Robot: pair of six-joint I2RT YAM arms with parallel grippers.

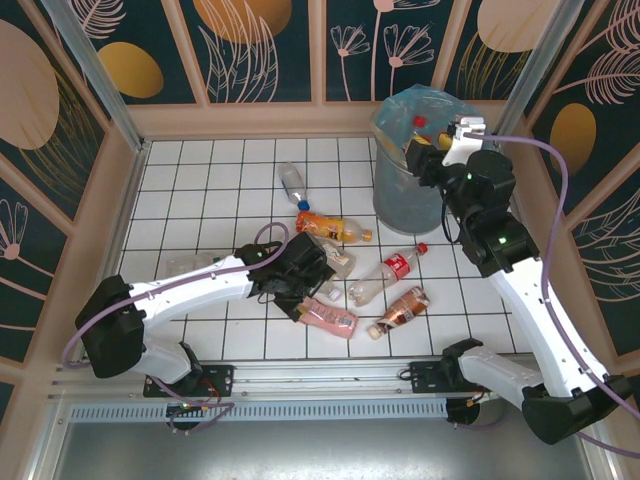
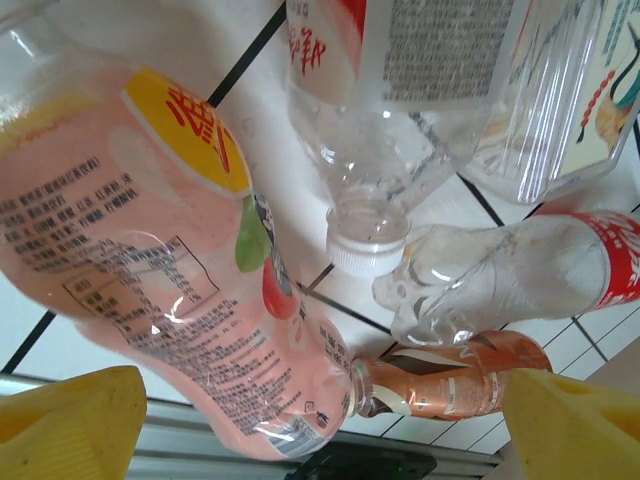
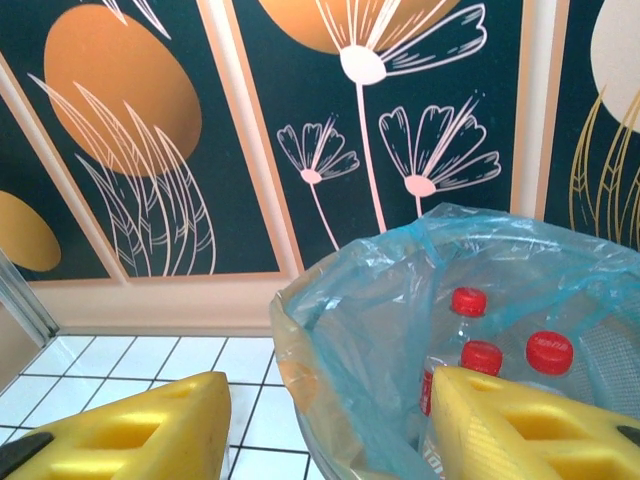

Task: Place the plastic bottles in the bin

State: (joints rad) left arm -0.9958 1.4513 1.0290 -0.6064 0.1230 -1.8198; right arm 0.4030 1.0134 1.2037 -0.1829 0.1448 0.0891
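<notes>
Top view: my left arm is stretched over the white tiled tabletop, with its head down in a loose heap of plastic bottles. The pink bottle lies just beside the head on the near side. The brown bottle and the red-label bottle are to the right and the orange bottle is behind. A blue-capped clear bottle lies farther back, apart from the heap. The bin, lined with a blue bag, stands at the far right. My right arm reaches up to it with its head over the rim, covering part of the opening, so I can't make out the contents well from above. Patterned walls close in the back and sides. Left wrist view: the left fingers are yellow, spread wide at the two lower corners, and touch nothing. The pink bottle takes up the left half and its end sits in the gap between them. The brown bottle's neck is just beside that end. A white-capped clear bottle points cap-down at the middle, with the crushed red-label bottle to its right. The label print and the crushing read clearly here but are too small to read from above. Right wrist view: the right fingers stand apart with a moderate gap and hold nothing. Past them are the bin's rim and the blue bag. Red-capped bottles are inside; I count three caps.
</notes>
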